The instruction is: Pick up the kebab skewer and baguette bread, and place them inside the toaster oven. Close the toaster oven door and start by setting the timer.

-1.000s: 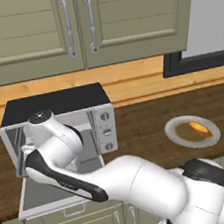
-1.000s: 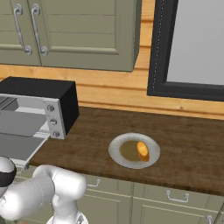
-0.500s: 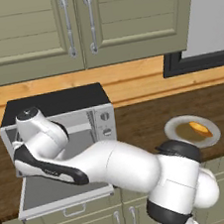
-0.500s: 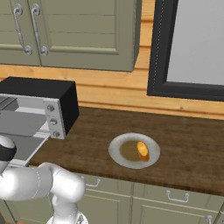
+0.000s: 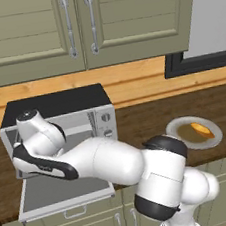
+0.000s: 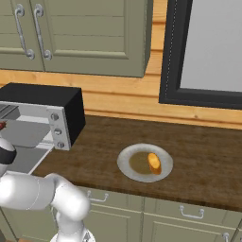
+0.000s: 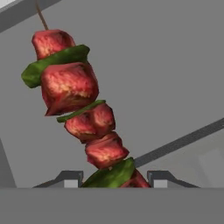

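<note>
The kebab skewer (image 7: 76,96), red meat chunks with green slices on a thin stick, stands between my gripper's (image 7: 114,179) fingertips, which are shut on its lower end. The flat grey tray of the toaster oven (image 5: 58,104) lies behind it. My hand (image 5: 33,126) is at the oven's open mouth, above the toaster oven door (image 5: 64,189), which lies folded down flat. A red tip of the skewer (image 6: 1,125) peeks in at the left edge of the right base view, in the oven's open mouth. The baguette bread (image 5: 202,129) (image 6: 154,161) lies on a grey plate (image 5: 175,127) (image 6: 125,158).
Three round knobs (image 5: 105,118) (image 6: 57,131) run down the oven's right side. The plate sits on the dark wooden counter (image 6: 203,160) to the right of the oven. Green wall cabinets (image 5: 73,24) hang above, and a dark-framed window (image 6: 208,47) is at the right.
My arm has swung left and carried the hand with the skewer a little further into the oven's mouth. Bread, plate and door have not moved.
</note>
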Controlling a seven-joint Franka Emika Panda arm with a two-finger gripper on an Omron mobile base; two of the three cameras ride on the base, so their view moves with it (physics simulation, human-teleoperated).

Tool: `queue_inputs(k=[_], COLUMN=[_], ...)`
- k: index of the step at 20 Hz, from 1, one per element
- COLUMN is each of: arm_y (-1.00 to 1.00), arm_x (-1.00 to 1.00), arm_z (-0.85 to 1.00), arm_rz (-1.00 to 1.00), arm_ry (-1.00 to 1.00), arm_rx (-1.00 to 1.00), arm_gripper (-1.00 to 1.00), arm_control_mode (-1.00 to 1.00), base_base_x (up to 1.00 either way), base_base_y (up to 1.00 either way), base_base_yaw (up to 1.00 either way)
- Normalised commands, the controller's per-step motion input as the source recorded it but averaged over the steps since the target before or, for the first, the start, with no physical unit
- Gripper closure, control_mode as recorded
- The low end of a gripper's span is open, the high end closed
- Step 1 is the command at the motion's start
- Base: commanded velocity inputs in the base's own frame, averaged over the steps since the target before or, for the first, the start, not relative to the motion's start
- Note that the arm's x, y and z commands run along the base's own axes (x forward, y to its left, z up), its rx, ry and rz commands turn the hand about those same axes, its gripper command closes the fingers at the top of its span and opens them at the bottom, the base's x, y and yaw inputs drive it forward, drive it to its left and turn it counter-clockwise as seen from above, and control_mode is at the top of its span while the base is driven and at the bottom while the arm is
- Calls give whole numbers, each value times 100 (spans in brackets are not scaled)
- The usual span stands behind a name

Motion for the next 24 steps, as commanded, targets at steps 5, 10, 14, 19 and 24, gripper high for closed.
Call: queue_inputs(k=[5,10,14,19,24], arm_y=[0,14,2,0,0], arm_x=[23,7,4,5,1], arm_z=[-2,-22,-23,-1,-3], arm_rz=[0,0,0,0,0], arm_ry=[3,6,2,0,0], arm_rx=[0,0,0,0,0], arm_gripper=[100,100,100,100,-100], arm_control_mode=[-100,-100,-100,-100,-100], base_base_x=[0,0,0,0,0], base_base_y=[0,0,0,0,0], base_base_yaw=[0,0,0,0,0])
